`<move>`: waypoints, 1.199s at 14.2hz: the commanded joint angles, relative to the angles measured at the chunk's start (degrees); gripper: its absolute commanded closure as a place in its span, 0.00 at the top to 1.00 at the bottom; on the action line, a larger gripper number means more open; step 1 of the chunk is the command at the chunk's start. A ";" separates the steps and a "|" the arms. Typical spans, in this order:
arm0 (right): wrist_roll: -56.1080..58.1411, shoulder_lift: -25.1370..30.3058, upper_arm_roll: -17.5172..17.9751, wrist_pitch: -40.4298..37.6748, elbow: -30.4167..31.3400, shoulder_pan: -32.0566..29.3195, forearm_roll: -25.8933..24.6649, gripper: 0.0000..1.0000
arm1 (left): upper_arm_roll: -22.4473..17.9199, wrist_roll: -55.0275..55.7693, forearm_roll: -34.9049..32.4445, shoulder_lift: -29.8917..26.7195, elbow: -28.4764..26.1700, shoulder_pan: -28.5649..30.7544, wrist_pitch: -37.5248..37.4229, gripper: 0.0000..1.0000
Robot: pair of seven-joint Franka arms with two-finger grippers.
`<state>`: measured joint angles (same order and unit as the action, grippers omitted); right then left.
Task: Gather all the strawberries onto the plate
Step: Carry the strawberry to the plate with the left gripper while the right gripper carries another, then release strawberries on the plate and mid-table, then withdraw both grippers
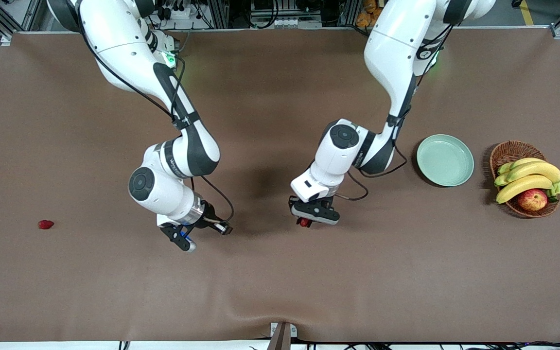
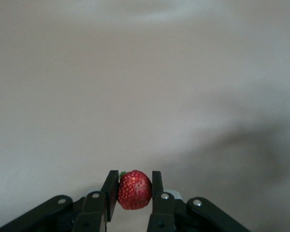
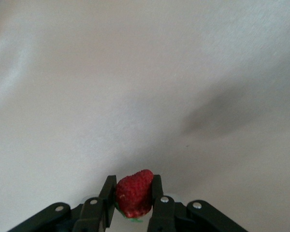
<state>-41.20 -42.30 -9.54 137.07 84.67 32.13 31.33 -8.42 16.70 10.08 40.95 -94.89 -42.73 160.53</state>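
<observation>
Three strawberries are in play, and two of them are already pinched in the robots' fingers. Over the middle of the brown table (image 1: pixel 280 291), the left gripper (image 1: pixel 304 222) has its jaws closed on a strawberry (image 2: pixel 134 190), clamped across its plump sides between the two black pads; from the front only a speck of red shows under the hand. The right gripper (image 1: pixel 186 241) sits over the table a little toward the right arm's end, and its jaws are likewise shut on a strawberry (image 3: pixel 134 195), held across the flanks with a bit of green leaf poking out below. The third strawberry (image 1: pixel 45 224) lies alone on the cloth near the right arm's end, well apart from everything else. The plate (image 1: pixel 464 163), pale green and holding no berries, waits toward the left arm's end, just beside a wicker basket (image 1: pixel 503 151) with bananas (image 1: pixel 528 176) and an apple (image 1: pixel 532 199). To my eye these berries are very light, small and rounded, so weight is no worry; the trouble would be squeezing too hard if they are soft, or letting one roll or pivot out of a pinch that catches only the tapered tip. Across the widest part of the body, as both are held now, looks the safest grip. The loose one lies on its side, so I would come straight down and close across its short width.
</observation>
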 commanded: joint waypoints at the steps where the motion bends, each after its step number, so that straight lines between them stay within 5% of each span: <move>1: -7.37 -1.12 -0.56 5.91 0.49 5.30 1.01 0.07 | 0.24 -1.31 -0.59 -10.86 -12.57 2.29 -3.28 0.00; 4: -13.54 -2.96 -0.56 9.17 0.58 10.92 0.92 0.07 | 0.16 -4.12 -0.59 -18.16 -19.88 4.49 -8.62 0.00; 8: -17.15 -6.30 -0.56 12.60 -0.55 14.97 1.01 0.10 | 0.16 -8.69 -0.59 -23.63 -21.21 8.71 -26.01 0.00; 10: -19.17 -7.97 -0.56 12.78 -2.32 16.56 0.66 0.33 | -0.02 -11.06 -0.67 -26.00 -21.65 11.25 -32.18 0.00; 11: -19.18 -8.07 -0.56 12.70 -2.32 16.65 0.22 0.78 | 0.07 -14.73 -1.20 -27.31 -22.52 14.58 -32.73 0.00; 12: -18.92 -7.98 -0.74 12.70 -2.32 16.65 -0.39 1.00 | 0.24 -20.07 -1.90 -28.28 -23.05 18.00 -32.73 0.00; 15: -18.48 -6.23 -1.88 11.47 -1.53 16.04 -3.64 1.00 | 0.25 -26.26 -2.25 -30.14 -26.04 24.70 -33.17 0.00; 17: -17.95 -4.12 -5.72 5.88 -0.83 16.56 -4.26 1.00 | 0.25 -29.69 -2.61 -29.01 -26.93 28.74 -33.09 0.00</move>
<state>-59.15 -49.20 -12.14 147.87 83.02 48.45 28.71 -8.93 -11.14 9.00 13.06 -119.29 -16.75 127.67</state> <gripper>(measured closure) 0.119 0.678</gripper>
